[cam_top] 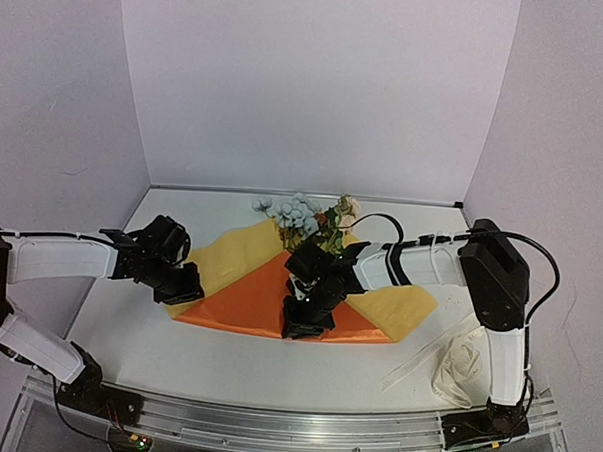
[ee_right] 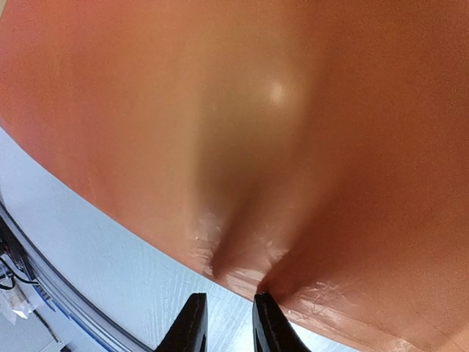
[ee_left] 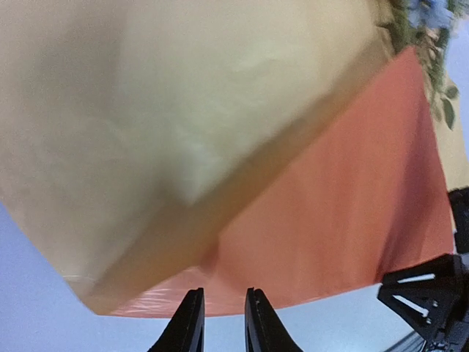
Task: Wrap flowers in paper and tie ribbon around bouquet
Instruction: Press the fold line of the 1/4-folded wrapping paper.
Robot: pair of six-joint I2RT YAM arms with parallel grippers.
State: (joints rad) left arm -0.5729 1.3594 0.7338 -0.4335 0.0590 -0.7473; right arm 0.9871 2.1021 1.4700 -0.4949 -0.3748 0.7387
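Left gripper [ee_left: 223, 295] holds its fingers narrowly apart at the near edge of the paper [cam_top: 250, 296]; right gripper [ee_right: 229, 297] likewise (tips meeting puckered orange). It lies on the counter [cam_top: 225, 365], with the flowers [cam_top: 300, 216] at its far corner.

The paper [cam_top: 253, 294] lies in the middle of the table [cam_top: 225, 363], with the flowers [cam_top: 304, 216] at its far edge, blooms toward the back wall. The left pincer [cam_top: 182, 284] sits at its left edge, and the right pincer [cam_top: 305, 324] at its near edge, perhaps touching. The ribbon [cam_top: 464, 365] lies front right, well apart.
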